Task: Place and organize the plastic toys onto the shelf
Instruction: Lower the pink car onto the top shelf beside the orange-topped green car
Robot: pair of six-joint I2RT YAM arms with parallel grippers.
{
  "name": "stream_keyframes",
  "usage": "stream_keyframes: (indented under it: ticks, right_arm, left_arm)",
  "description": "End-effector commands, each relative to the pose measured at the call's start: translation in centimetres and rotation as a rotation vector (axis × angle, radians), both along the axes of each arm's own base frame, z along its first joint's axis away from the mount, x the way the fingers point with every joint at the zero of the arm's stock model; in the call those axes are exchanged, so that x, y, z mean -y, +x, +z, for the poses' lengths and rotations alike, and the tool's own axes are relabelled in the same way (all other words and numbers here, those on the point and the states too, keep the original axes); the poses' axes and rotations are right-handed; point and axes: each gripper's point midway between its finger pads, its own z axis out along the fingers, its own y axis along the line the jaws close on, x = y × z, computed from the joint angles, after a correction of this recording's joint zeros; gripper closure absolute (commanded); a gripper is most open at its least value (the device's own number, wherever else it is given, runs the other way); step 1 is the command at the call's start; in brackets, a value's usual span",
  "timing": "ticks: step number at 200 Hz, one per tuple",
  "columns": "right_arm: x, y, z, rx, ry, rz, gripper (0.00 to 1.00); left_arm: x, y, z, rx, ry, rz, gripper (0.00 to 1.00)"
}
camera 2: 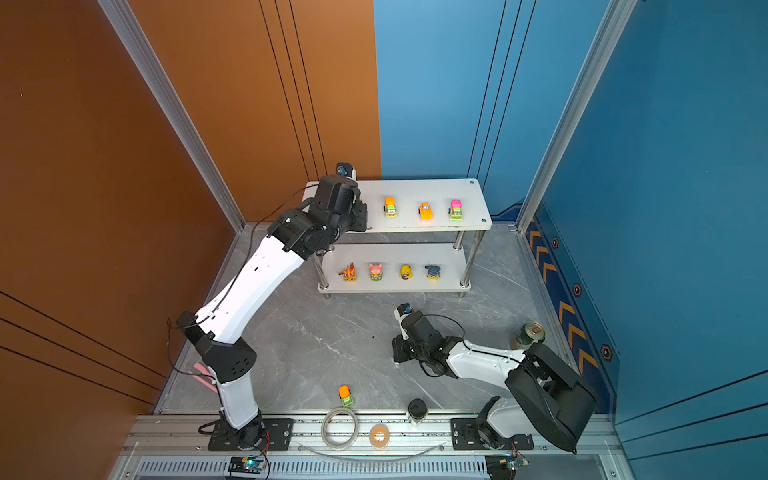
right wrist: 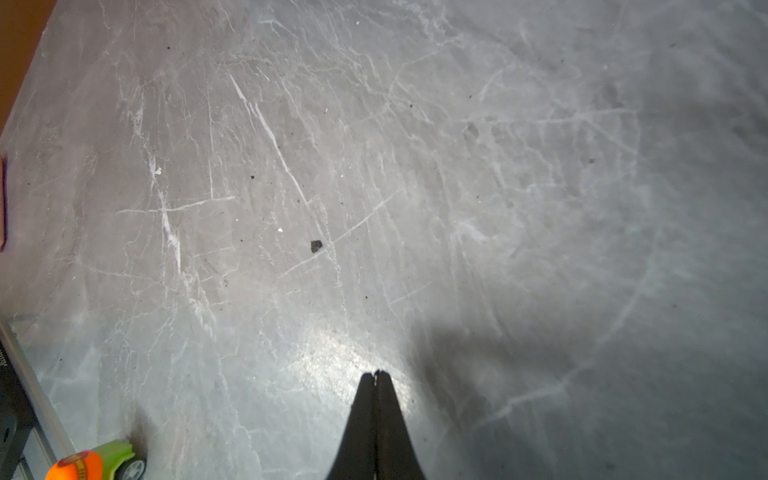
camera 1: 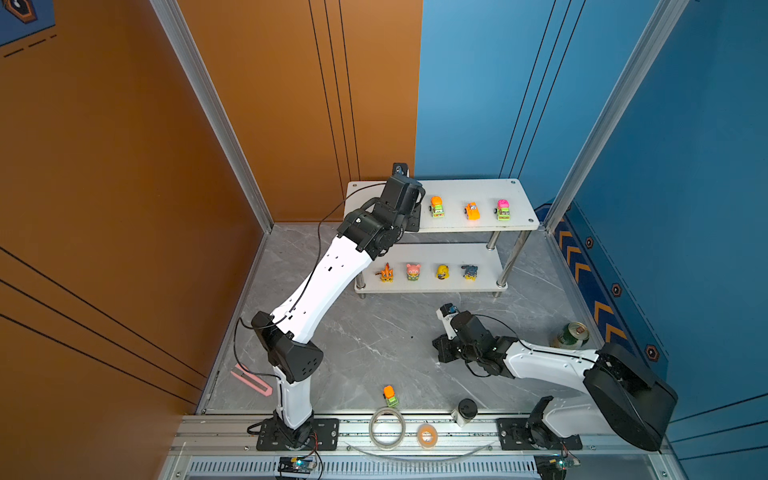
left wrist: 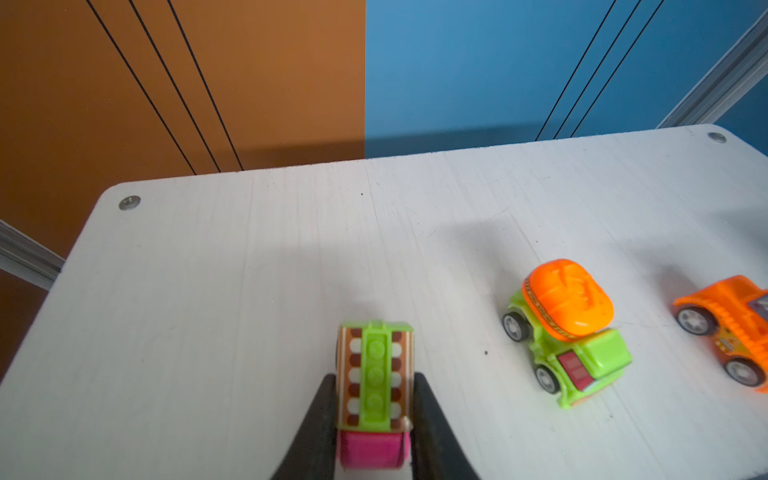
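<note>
While the left end effector (left wrist: 374, 377) is clamped on a car (left wrist: 376, 365) low over the shelf (left wrist: 208, 291), set its wheels down clear of the orange-topped car (left wrist: 561, 328) beside it, then release. The right end effector (right wrist: 376, 376) is pinched together, empty.

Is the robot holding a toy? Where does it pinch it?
Yes. The left gripper pinches a green-and-pink car by its two sides, over the shelf. The right gripper is shut and holds nothing.

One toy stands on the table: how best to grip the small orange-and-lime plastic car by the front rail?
Probably from above, jaws across its flat wheel sides: the small orange-and-lime plastic car stands upright, and its orange dome is rounded.
</note>
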Motion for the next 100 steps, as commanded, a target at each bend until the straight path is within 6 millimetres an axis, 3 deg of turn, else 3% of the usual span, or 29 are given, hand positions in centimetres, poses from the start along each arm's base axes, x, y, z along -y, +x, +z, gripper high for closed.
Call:
stream_keyframes:
  ticks: [1, 65, 100]
  right_arm:
    - [0.2, -0.5, -0.8, -0.024, -0.004, 0.001, 1.00]
    - [0.4, -0.8, -1.2, -0.026, -0.016, 0.005, 1.00]
    - [0.6, -0.8, -1.2, -0.023, -0.021, 0.004, 1.00]
  left_arm:
    - [-0.6, -0.8, 0.8, -0.003, -0.011, 0.029, 0.97]
    - [-0.7, -0.1, 0.4, -0.006, -0.018, 0.056, 0.91]
    - [-0.3, 0.3, -0.3, -0.021, -0.022, 0.056, 0.79]
